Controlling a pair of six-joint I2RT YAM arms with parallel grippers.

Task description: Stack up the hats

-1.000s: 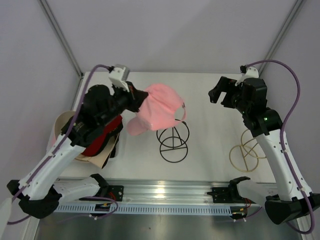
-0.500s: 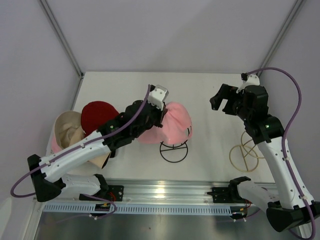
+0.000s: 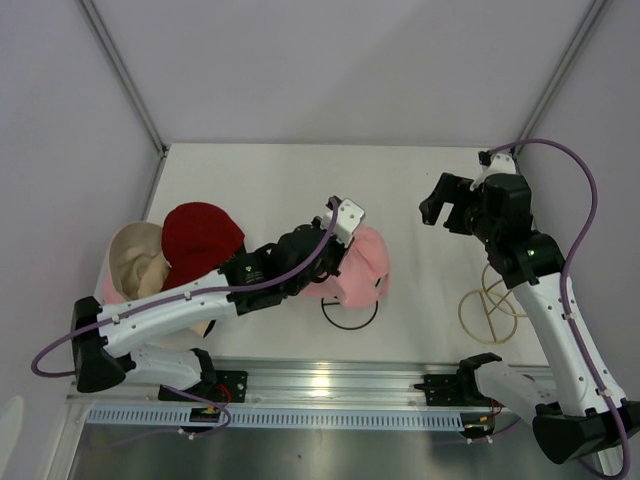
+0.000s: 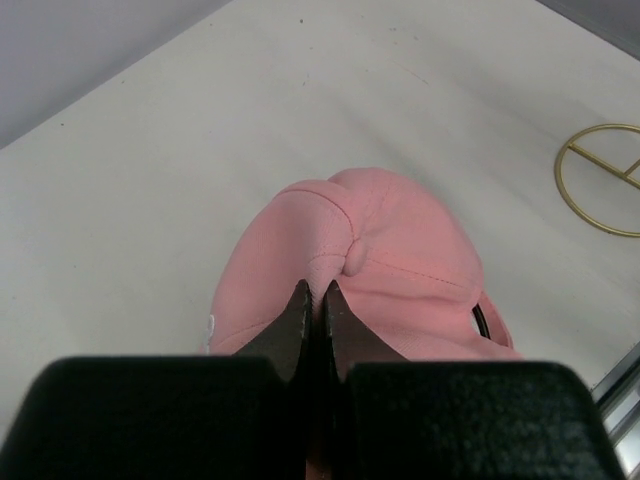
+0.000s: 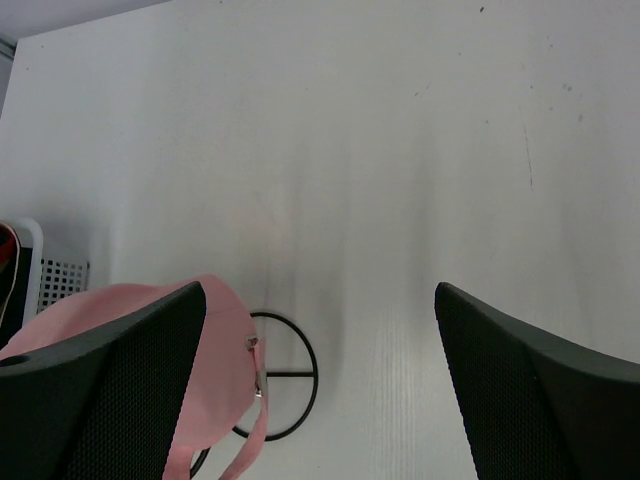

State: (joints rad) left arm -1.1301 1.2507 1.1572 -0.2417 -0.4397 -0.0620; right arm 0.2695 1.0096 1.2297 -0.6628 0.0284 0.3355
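White table (image 3: 270, 180) is enclosed by grey walls. Near its middle the pink hat (image 4: 400, 250) is pinched at a crown fold by the left gripper (image 4: 315, 300), over a black wire frame (image 3: 350, 318). The right gripper (image 5: 320, 292) is held spread and empty. The beige hat (image 3: 135, 255) is seen at the left edge.

No readable text is showing anywhere; a small white mark (image 4: 211, 325) on the pink hat (image 4: 390, 250) is appearing too blurred to read.
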